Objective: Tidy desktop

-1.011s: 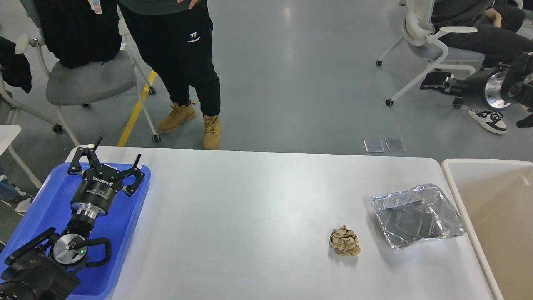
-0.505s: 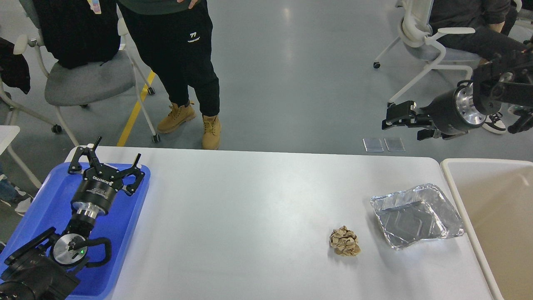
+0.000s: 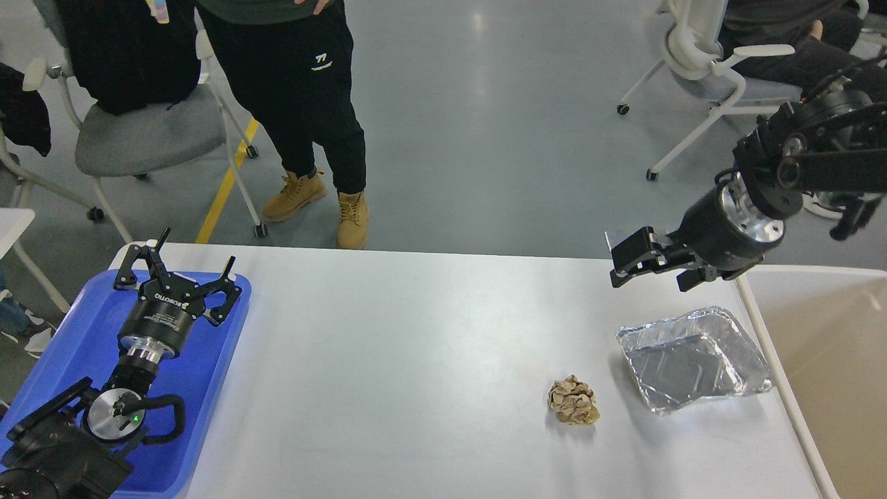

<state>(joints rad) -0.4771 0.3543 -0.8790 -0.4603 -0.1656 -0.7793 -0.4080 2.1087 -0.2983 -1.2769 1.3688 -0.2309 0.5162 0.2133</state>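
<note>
The large smooth white rectangular desktop (image 3: 429,360) spreads out in front of me, and only two loose things lie on it, both at its right end: a crumpled ball of brown paper (image 3: 574,400) and, just beside it to the right, a dented silver foil tray (image 3: 693,360). My right gripper (image 3: 634,260) hangs over the far right edge of the desktop, its fingers pointing leftward; they are spread wide and hold nothing. My left gripper (image 3: 173,267) sits over the blue plastic tray (image 3: 76,346) at the far left, fingers spread wide and empty, well apart from either piece of litter. So my right arm is plainly the nearer one. The foil tray lies nearer to me than my right fingers and a little to their right; its long axis runs roughly left to right across the desktop, slightly skewed. The paper ball lies nearer still, a bit to the left of those fingers. The beige tub (image 3: 831,360) stands beside the desktop's right edge, close to the foil tray, which I judge a likely place for the litter.
</note>
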